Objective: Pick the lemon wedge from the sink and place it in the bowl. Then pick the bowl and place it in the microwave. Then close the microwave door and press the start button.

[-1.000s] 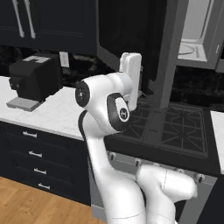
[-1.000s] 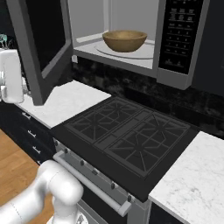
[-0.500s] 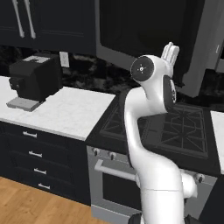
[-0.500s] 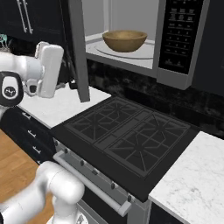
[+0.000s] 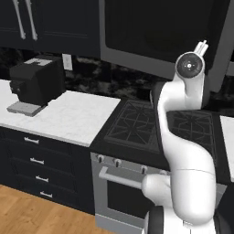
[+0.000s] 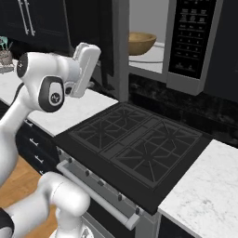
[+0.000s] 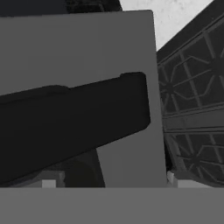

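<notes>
Swinging toward the microwave [image 6: 186,42], its dark-glass microwave door [image 6: 114,46] stands partly open. Inside on the glass plate sits the wooden bowl [image 6: 139,42]; whether it carries the lemon wedge cannot be told. Spread and empty, the tool [image 5: 201,46] rests against the door. Closing the door and pressing start remain.

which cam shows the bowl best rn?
Right base view: the bowl sits inside the microwave, its left part cut off by the partly open microwave door. In the left base view the door faces the camera and hides the cavity.
</notes>
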